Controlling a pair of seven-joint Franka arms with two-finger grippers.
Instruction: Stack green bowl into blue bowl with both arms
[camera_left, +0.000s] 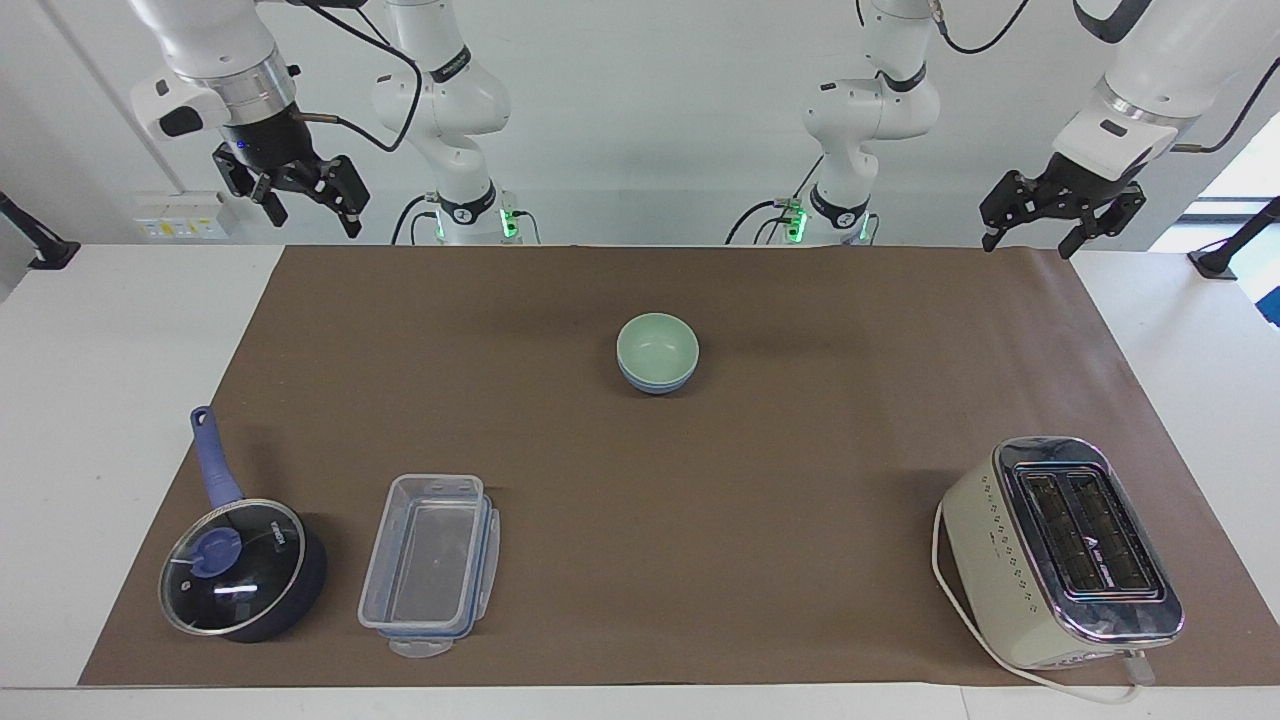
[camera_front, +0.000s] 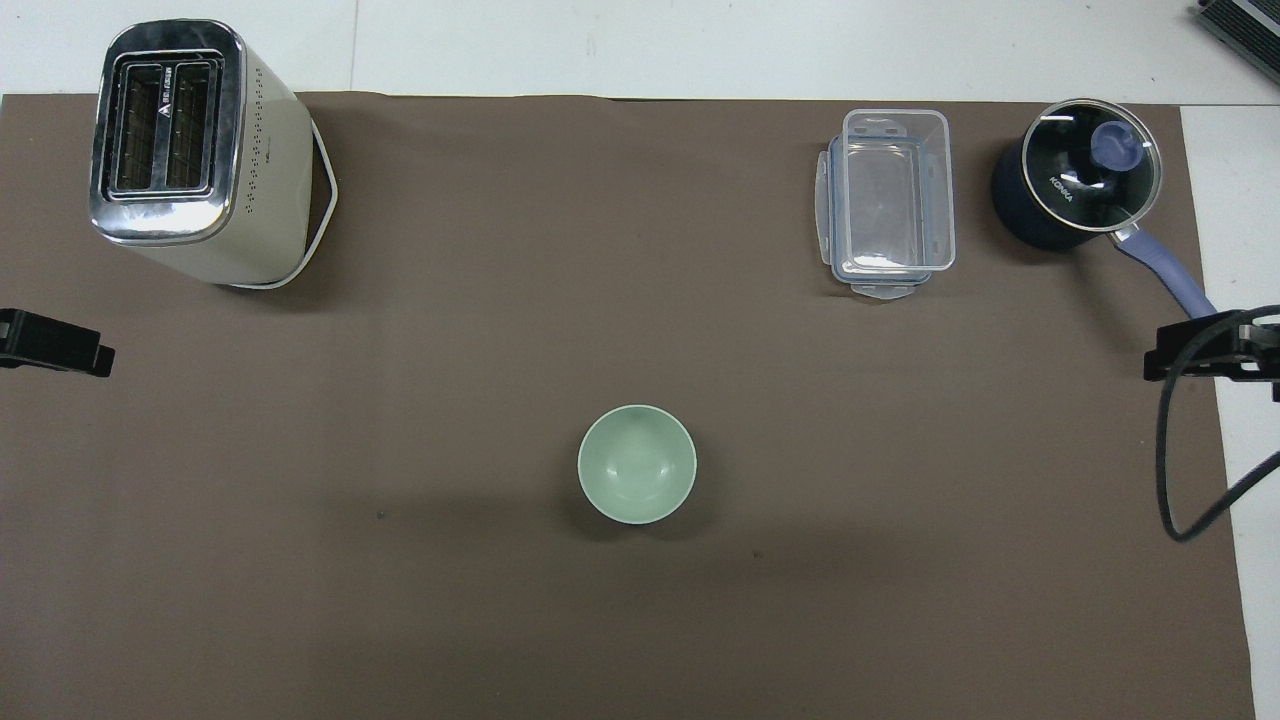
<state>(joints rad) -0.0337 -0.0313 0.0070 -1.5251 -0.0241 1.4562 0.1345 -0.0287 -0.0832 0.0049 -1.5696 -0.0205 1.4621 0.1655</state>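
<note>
The green bowl (camera_left: 657, 347) sits nested inside the blue bowl (camera_left: 656, 383) in the middle of the brown mat, on the half nearer to the robots. Only the blue bowl's lower wall shows in the facing view. In the overhead view the green bowl (camera_front: 637, 463) hides it. My right gripper (camera_left: 312, 222) is open and empty, raised over the mat's side edge at the right arm's end, about midway along; it also shows in the overhead view (camera_front: 1190, 350). My left gripper (camera_left: 1027, 246) is open and empty, waiting raised over the mat's side edge at the left arm's end, about midway along, also in the overhead view (camera_front: 58, 345).
Along the mat's edge farthest from the robots stand a cream toaster (camera_left: 1062, 552) at the left arm's end, a dark blue lidded saucepan (camera_left: 238, 567) at the right arm's end, and a clear plastic container (camera_left: 430, 562) beside the saucepan.
</note>
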